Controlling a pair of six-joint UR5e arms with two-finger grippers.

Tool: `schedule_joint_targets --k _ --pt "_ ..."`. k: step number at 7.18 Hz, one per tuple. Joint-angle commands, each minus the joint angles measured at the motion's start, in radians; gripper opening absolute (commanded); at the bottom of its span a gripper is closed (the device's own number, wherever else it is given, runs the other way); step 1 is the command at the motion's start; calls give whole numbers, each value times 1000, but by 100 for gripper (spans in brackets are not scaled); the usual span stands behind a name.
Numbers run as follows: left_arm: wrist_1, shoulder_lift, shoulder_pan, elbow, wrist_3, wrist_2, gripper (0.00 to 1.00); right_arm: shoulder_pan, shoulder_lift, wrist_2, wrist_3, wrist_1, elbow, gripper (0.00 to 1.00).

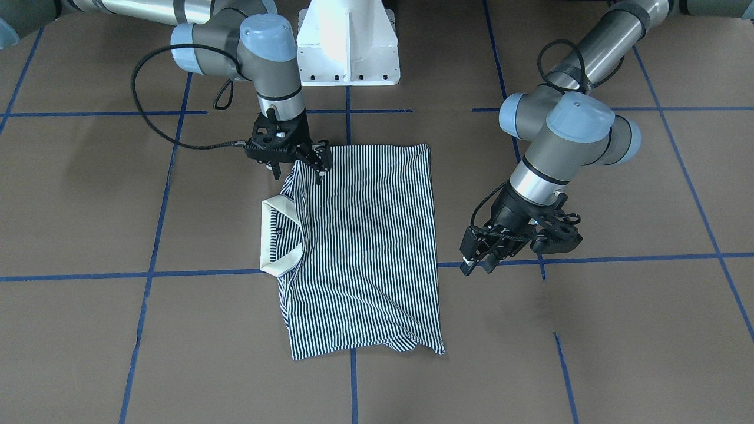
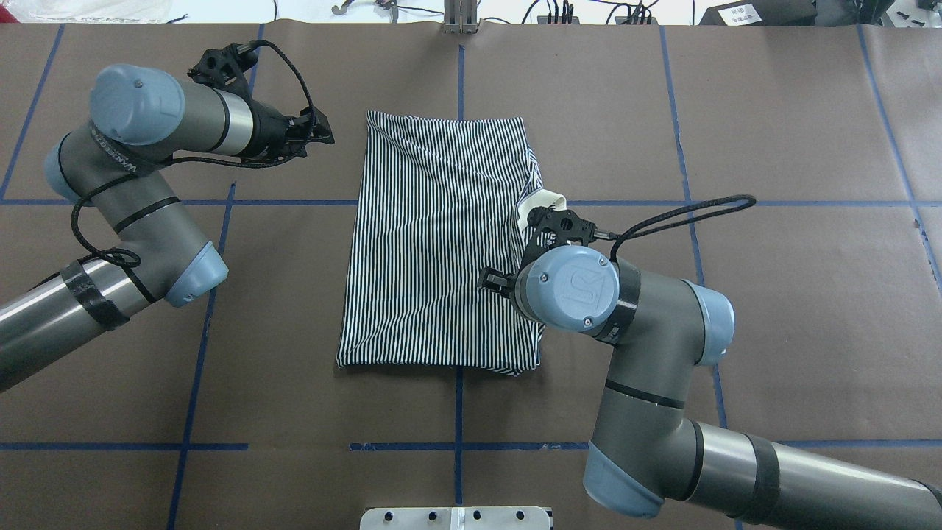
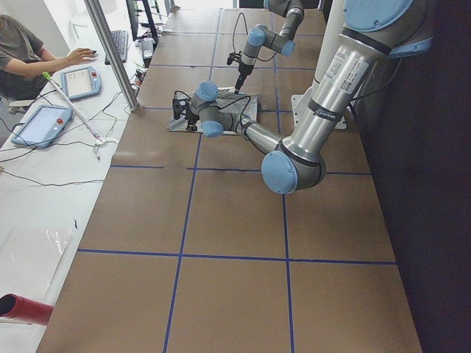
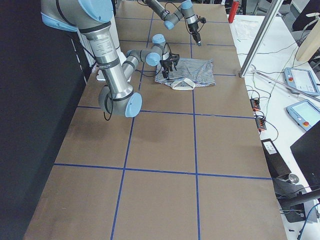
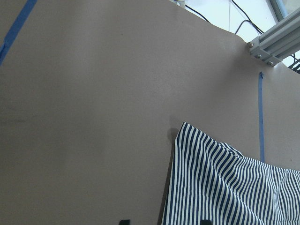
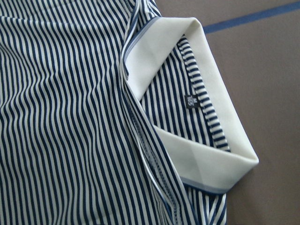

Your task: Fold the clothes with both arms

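Centrally on the bench the striped polo shirt is laid flat as a rough rectangle, with its cream collar turned toward the robot's right side and some ripples left along the far edge.

The cloth is judged to be light, soft and limp. It can be expected to sag between two holds, to drag over the brown surface, and to let its layers slide over each other if only the top one is caught. The collar is judged somewhat stiffer than the body. A hold is best taken at the corners, with every layer pinched together and both corners lifted evenly so that the stripes are kept straight.

The fingers of the left gripper are spread apart and nothing is held between them. They are kept clear of the cloth, near the edge opposite the collar, toward its far corner.

The right gripper is held above the collar end, toward the corner nearest the robot's base, and is clear of the fabric there. Its fingers are spread apart.
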Motion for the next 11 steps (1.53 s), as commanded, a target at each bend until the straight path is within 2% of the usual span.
schedule_joint_targets --k 1,4,11 --pt "2 1 0 -12 0 1 59 -53 -5 -29 237 1 16 88" --pt "2 1 0 -17 -2 3 59 -87 -13 -20 318 -10 19 87" --pt "2 1 0 -17 -2 4 59 -93 -20 -17 331 -2 -20 86"
